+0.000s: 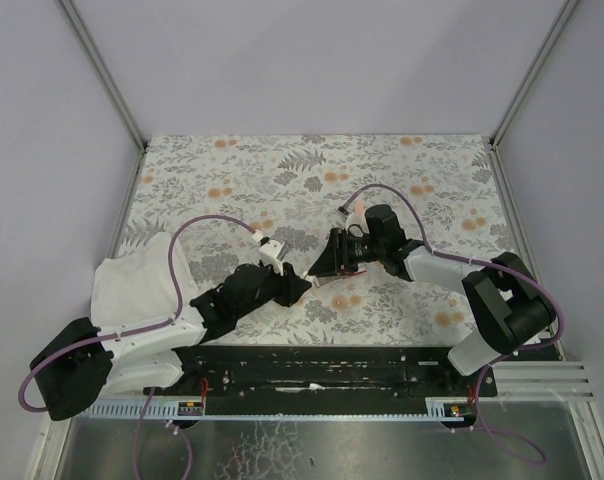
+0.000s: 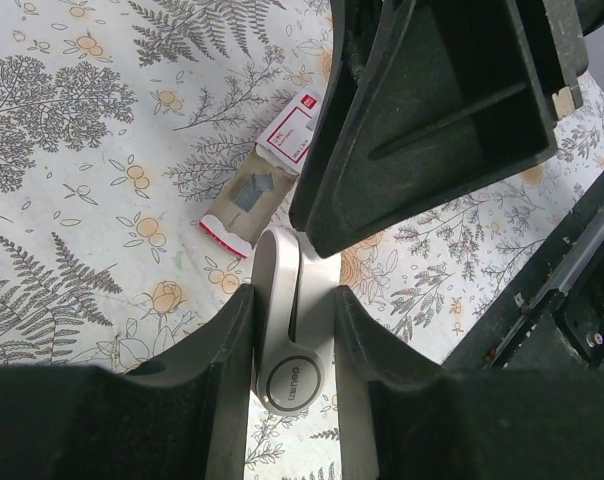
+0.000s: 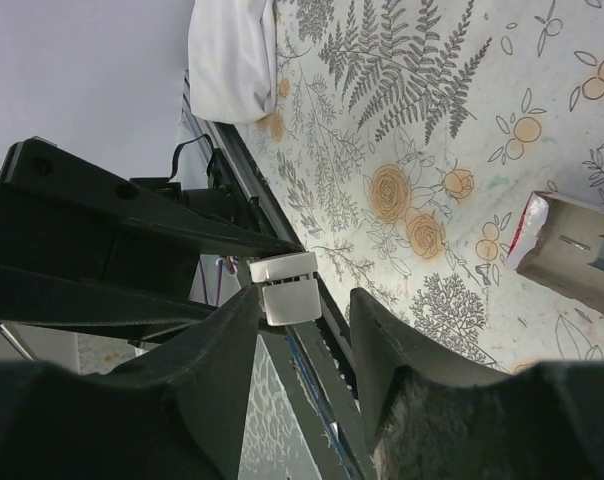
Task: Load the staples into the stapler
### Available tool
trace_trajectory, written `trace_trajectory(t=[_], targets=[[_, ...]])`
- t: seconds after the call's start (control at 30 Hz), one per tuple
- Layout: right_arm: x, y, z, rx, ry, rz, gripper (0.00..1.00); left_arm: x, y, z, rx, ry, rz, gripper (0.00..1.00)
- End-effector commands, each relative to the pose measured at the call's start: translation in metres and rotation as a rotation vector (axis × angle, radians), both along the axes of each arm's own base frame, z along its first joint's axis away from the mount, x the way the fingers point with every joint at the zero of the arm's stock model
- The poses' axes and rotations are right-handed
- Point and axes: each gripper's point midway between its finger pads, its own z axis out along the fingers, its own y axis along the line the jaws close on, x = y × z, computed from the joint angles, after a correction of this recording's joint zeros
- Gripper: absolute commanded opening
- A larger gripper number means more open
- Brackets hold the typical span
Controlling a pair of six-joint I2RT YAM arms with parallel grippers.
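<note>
Stapler (image 2: 285, 375) gripped in left claw (image 2: 292, 302), right claw (image 3: 307, 308) seemingly open around its tip; staple box (image 2: 260, 190) nearby on surface (image 2: 77, 255).

Two robot arms: left arm (image 1: 147, 345), right arm (image 1: 452, 270). Two grippers, two fingers each: left gripper (image 2: 294, 300), right gripper (image 3: 302, 305). One pale grey stapler (image 2: 290, 345). One red staple box (image 2: 292, 130), with one tan tray (image 2: 244, 200) slid partway out. One white cloth (image 1: 132, 285), near left. Two purple cables (image 1: 197, 222), one per arm. One flowered table (image 1: 282, 165).
</note>
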Motion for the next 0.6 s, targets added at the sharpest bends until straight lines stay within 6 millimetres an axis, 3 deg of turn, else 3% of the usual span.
trace_trajectory(t=[0.0, 0.33, 0.47, 0.5, 0.57], targets=[[-0.008, 0.011, 0.015, 0.047, -0.026, 0.06, 0.47, 0.011, -0.009, 0.029, -0.044, -0.089, 0.016, 0.0], [-0.023, 0.016, 0.008, 0.049, -0.008, 0.123, 0.38, 0.01, -0.014, 0.033, -0.049, -0.1, 0.029, 0.0], [-0.024, 0.017, 0.012, 0.066, -0.03, 0.135, 0.17, 0.011, -0.016, 0.036, -0.051, -0.099, 0.029, 0.02], [-0.023, 0.017, 0.013, 0.069, -0.045, 0.137, 0.12, 0.011, -0.016, 0.037, -0.053, -0.096, 0.03, 0.15], [-0.021, 0.017, 0.016, 0.069, -0.078, 0.132, 0.02, 0.011, -0.016, 0.043, -0.071, -0.091, 0.037, 0.57]])
